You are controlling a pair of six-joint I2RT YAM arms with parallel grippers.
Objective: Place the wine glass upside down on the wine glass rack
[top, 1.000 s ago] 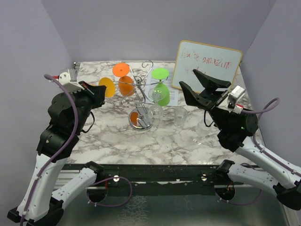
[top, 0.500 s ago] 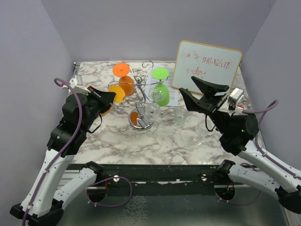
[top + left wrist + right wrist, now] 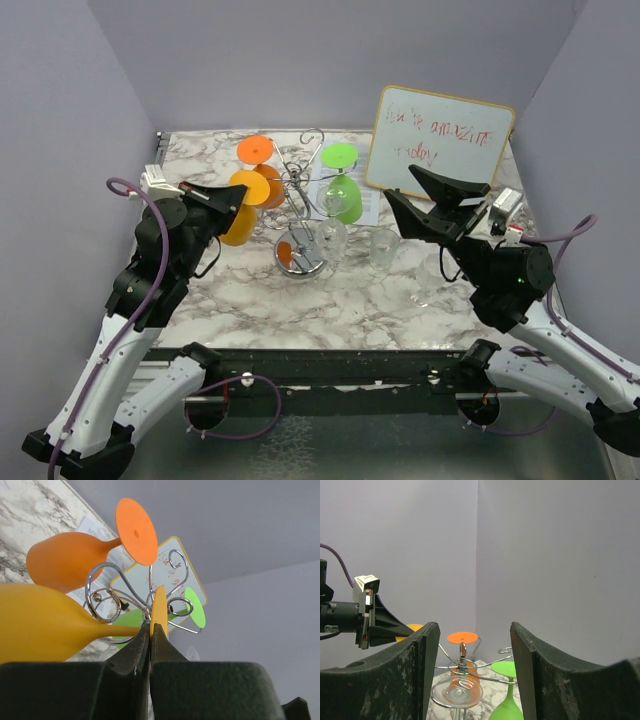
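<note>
Over the last second the left gripper (image 3: 238,197) has edged right, bringing the yellow wine glass (image 3: 238,226) a little closer to the wine glass rack (image 3: 300,186). Its jaws are clenched on the glass's foot, with the bowl lower and nearer. The foot now sits just beside a chrome loop, near the hung orange glass (image 3: 266,186), so sliding the stem in looks next. The right gripper (image 3: 400,186) hovers at the right, released and empty.

At the left is the yellow wine glass (image 3: 238,222). The wine glass rack (image 3: 304,262) is shiny chrome, with an orange glass (image 3: 254,151) and a green glass (image 3: 346,200). The table (image 3: 350,295) is white marble veined grey. The far-right whiteboard (image 3: 440,135) is white with red writing.
</note>
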